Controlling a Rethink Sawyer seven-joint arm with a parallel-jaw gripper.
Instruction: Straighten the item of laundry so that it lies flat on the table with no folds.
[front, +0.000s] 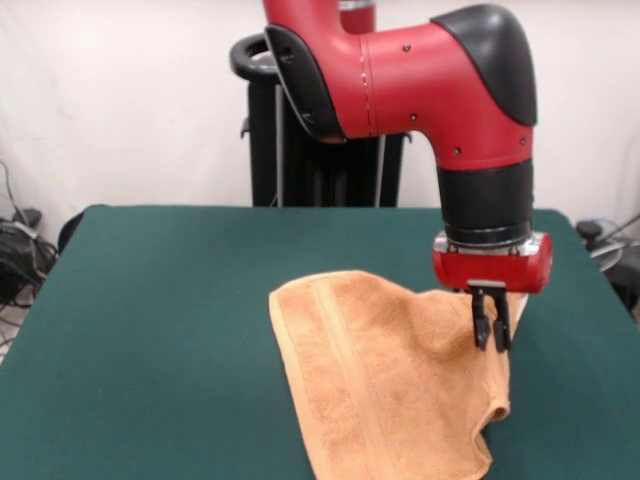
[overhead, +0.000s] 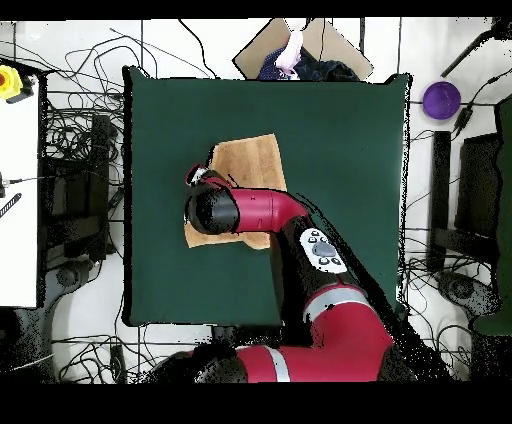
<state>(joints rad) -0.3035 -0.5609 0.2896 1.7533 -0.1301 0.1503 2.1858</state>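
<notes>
The orange-tan towel (front: 385, 375) lies on the dark green table (front: 150, 300), right of centre in the front view, and runs off the picture's bottom edge. A border band runs along its length. Its right part is raised and creased, draping down from my gripper (front: 491, 335). The gripper points down at a slight tilt, its fingers close together on the towel's raised right edge. In the overhead view the towel (overhead: 250, 165) shows in the middle of the table (overhead: 340, 150), partly hidden under my arm (overhead: 245, 212), which also hides the gripper. The white tag shows partly in the front view, just right of the gripper.
The robot's black pedestal (front: 300, 150) stands beyond the table's far edge. In the overhead view a cardboard box (overhead: 320, 45) sits past the table's top edge, a purple round object (overhead: 441, 99) at top right, and cables cover the floor at both sides.
</notes>
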